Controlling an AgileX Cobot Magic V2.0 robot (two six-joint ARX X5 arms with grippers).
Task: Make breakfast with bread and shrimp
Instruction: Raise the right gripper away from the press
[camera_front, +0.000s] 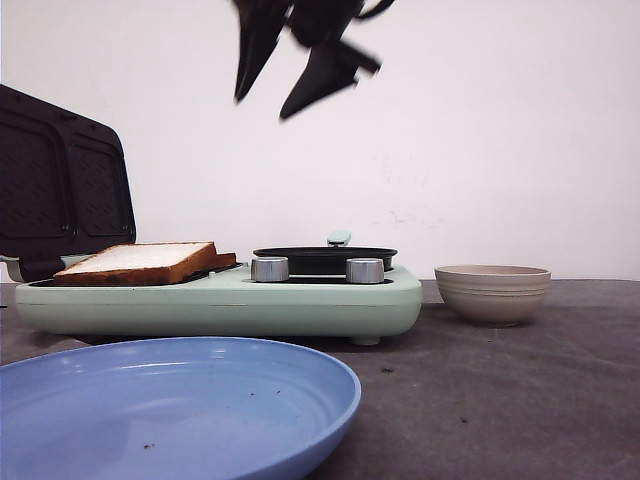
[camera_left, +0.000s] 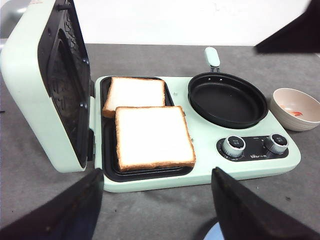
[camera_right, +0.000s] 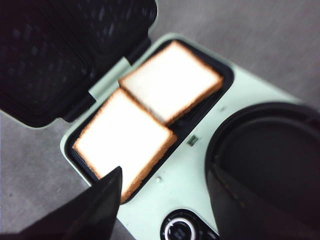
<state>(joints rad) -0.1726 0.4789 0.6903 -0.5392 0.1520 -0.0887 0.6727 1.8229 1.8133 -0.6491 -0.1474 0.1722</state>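
Two slices of bread (camera_left: 152, 135) lie side by side in the black sandwich tray of a mint-green breakfast maker (camera_front: 220, 300), whose lid (camera_left: 50, 85) stands open. They also show in the front view (camera_front: 140, 260) and the right wrist view (camera_right: 122, 135). Small reddish shrimp (camera_left: 296, 111) lie in the beige bowl (camera_front: 492, 292) to the right of the appliance. My right gripper (camera_front: 262, 108) hangs open and empty high above the appliance, over the strip between bread and pan (camera_right: 165, 170). My left gripper (camera_left: 156, 175) is open and empty, in front of the appliance.
A black frying pan (camera_left: 227, 100) sits on the appliance's right half, with two silver knobs (camera_front: 270, 268) in front. A blue plate (camera_front: 170, 410) lies on the dark table in front of the appliance. The open lid (camera_front: 60, 185) stands upright at the left.
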